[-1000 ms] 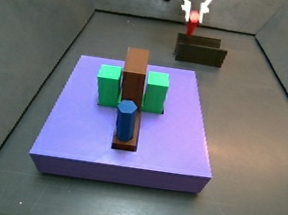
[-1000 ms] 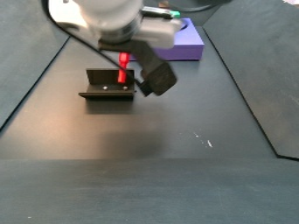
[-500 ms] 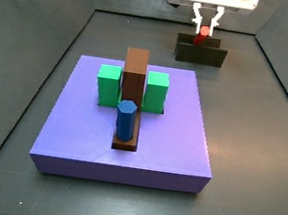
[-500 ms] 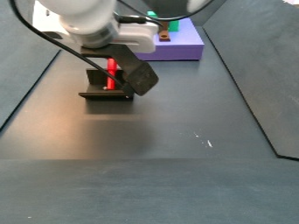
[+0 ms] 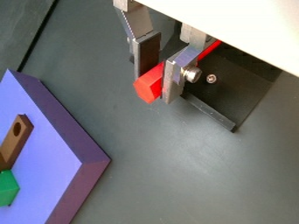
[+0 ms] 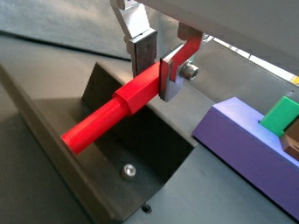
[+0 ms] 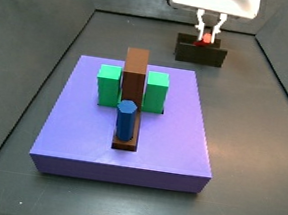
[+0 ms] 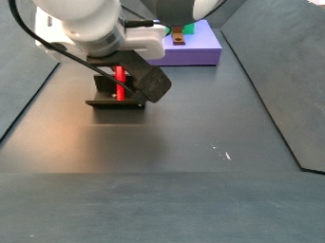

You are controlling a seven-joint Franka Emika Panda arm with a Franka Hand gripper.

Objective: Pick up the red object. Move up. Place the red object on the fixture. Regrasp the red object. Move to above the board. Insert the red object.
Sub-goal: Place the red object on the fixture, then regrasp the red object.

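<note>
Here the gripper (image 5: 159,72) hangs low over the fixture (image 7: 200,52) at the far end of the dark floor, well apart from the board (image 7: 128,128). Both wrist views show its two flat silver fingers (image 6: 142,52) closed onto the red object (image 6: 114,113), one plate pressed against each side of the peg near one end. In a wrist view the rest of the peg juts out past the fingers as a long bright-red bar, sloping over the fixture's dark recess (image 6: 128,157), where a small screw head shows in the plate. Whether the peg's free end touches the fixture cannot be told.

In a side view the red object (image 8: 121,82) is tilted well over, in front of the fixture's upright wall (image 8: 117,93), with the arm's white body and a dark wrist part just above and beside it. In another side view only a small red patch (image 7: 206,34) shows between the fingers, right over the fixture.

The board lies nearer the camera, carrying the green blocks (image 7: 108,84), the brown upright slab (image 7: 136,74) between them, and the blue hexagonal peg (image 7: 126,121) standing in front of the slab.
</note>
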